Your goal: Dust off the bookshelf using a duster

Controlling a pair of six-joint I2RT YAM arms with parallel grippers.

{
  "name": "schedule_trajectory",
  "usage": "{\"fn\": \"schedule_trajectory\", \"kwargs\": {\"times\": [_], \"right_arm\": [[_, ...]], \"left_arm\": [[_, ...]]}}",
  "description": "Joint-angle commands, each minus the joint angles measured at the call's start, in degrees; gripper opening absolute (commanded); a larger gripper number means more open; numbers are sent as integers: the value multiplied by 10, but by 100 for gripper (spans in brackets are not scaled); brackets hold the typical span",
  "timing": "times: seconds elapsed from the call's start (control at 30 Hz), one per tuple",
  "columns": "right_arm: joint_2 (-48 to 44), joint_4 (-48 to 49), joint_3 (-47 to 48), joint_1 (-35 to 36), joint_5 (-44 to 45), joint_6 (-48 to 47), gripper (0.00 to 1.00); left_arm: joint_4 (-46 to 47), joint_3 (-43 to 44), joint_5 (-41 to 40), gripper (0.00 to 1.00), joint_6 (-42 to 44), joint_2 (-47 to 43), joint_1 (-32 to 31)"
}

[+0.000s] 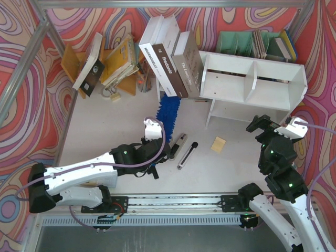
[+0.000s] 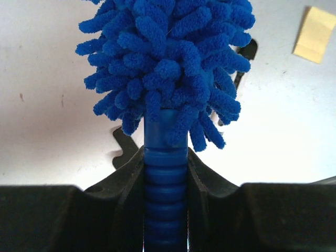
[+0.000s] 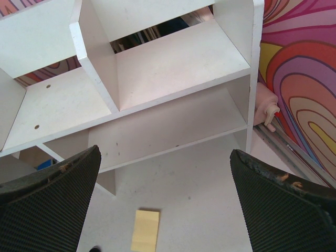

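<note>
L tool [image 2: 166,168] clamps duster [image 2: 168,63]; books [image 1: 170,65] at bookshelf [image 1: 231,79] left end

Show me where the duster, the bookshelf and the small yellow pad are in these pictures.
duster [image 2: 168,63]: left wrist view, on the fluffy blue head.
bookshelf [image 1: 228,65]: top external view, on its upper white board.
small yellow pad [image 3: 145,231]: right wrist view, on its flat top face.

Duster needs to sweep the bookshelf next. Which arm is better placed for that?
Left. The left end effector is shut on the duster, at its ribbed handle, with the fluffy head pointing toward the bookshelf. The right end effector faces the shelf but is open and holds nothing.
</note>
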Motion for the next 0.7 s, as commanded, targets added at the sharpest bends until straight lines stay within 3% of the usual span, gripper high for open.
{"fn": "schedule_trajectory", "kwargs": {"times": [0.0, 0.33, 0.67], "right_arm": [[0, 14, -4, -1, 3, -7, 99], [-1, 14, -4, 0, 2, -7, 99], [-2, 13, -5, 0, 2, -7, 99]], "left_arm": [[5, 30, -31, 0, 14, -2, -19], [51, 83, -11, 0, 22, 67, -66], [35, 126, 21, 0, 46, 156, -97]]}}
